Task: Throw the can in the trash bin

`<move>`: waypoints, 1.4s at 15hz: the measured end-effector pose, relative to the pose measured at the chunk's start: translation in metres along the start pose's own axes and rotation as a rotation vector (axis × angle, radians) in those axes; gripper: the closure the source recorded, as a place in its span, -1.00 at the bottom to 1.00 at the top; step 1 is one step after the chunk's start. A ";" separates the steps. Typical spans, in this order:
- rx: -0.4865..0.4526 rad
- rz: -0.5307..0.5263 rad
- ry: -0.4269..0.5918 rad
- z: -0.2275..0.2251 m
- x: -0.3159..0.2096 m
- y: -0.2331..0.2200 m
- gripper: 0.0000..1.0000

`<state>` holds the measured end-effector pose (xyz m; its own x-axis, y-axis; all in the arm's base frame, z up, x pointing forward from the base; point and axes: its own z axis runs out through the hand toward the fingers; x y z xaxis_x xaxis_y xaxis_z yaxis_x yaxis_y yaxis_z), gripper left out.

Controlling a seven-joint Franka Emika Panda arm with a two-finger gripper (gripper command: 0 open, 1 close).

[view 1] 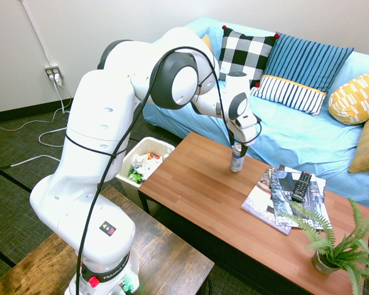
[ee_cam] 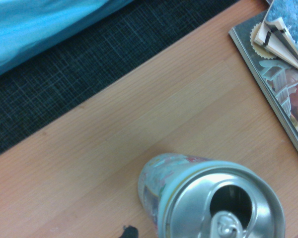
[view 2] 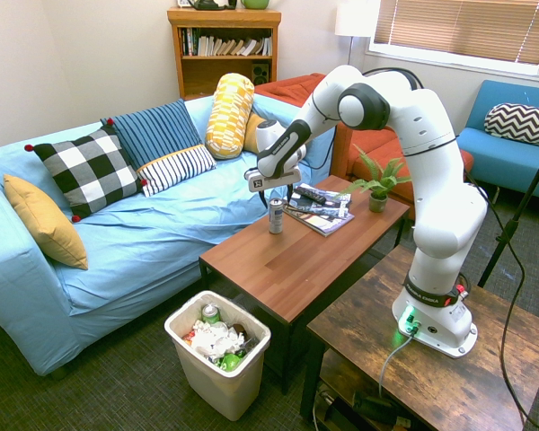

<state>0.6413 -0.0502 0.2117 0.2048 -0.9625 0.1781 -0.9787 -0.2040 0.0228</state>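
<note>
- Can [view 1: 237, 160]: I logged it upright on the wooden surface [view 1: 197, 190], near the sofa-side edge, beside the magazines [view 1: 277, 196].
- Gripper [view 1: 239, 146]: pointed down directly over the can, jaws spread.
- Trash bin [view 2: 217, 359]: on the floor at the surface's end, holding rubbish.
- Wrist view alone showed me the can's opened top [ee_cam: 228, 203].

Your arm rises from its base, bends hard at the elbow and reaches out w/ the forearm sloping down. Wrist is turned so the gripper [view 1: 240, 146] [view 2: 277, 194] points straight down, right above the can [view 1: 237, 160] [view 2: 276, 216] [ee_cam: 211, 198]. Jaws stand wide apart, tips at about the can's top rim, one each side; can't tell if they touch it. Nothing gripped.
</note>
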 end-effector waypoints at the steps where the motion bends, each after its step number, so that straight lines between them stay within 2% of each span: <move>1: -0.005 0.004 -0.004 0.005 0.000 0.000 -1.00; 5: -0.019 0.014 -0.006 0.019 0.003 -0.004 -1.00; 6: -0.021 0.014 -0.007 0.022 0.005 -0.004 1.00; 17: -0.003 0.019 -0.020 0.026 0.005 -0.013 1.00; 21: 0.040 0.000 -0.013 0.004 0.002 -0.015 1.00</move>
<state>0.6565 -0.0495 0.2078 0.2050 -0.9647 0.1654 -0.9774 -0.2106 -0.0168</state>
